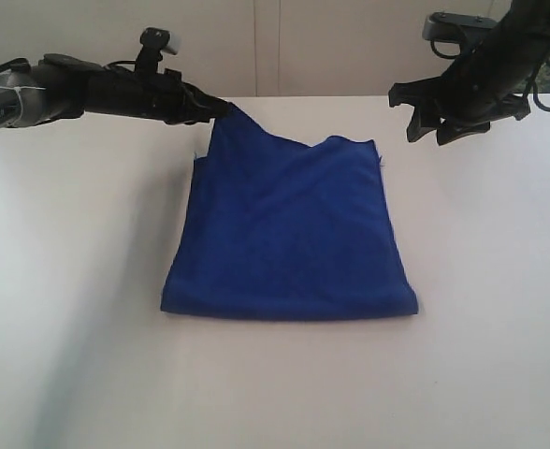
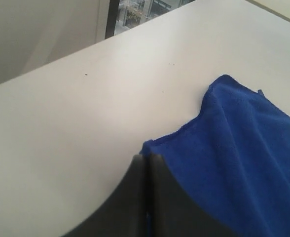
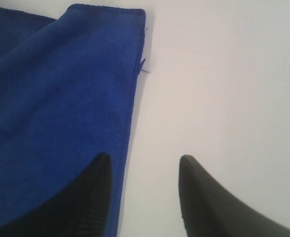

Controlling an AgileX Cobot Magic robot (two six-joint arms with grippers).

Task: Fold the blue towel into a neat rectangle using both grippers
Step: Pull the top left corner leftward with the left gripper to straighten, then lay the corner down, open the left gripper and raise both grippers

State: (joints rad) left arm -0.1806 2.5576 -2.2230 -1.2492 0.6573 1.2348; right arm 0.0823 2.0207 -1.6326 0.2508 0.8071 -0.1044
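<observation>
While the left black slim-fingered gripper (image 1: 221, 108) pinches the far-left corner clear of the surface, the right gripper (image 1: 427, 134), jaws spread and empty, would best close on the far-right corner so both lift level. The deep royal-blue soft microfibre towel (image 1: 294, 234) lies doubled on the white tabletop (image 1: 481, 355), its far edge rumpled.
</observation>
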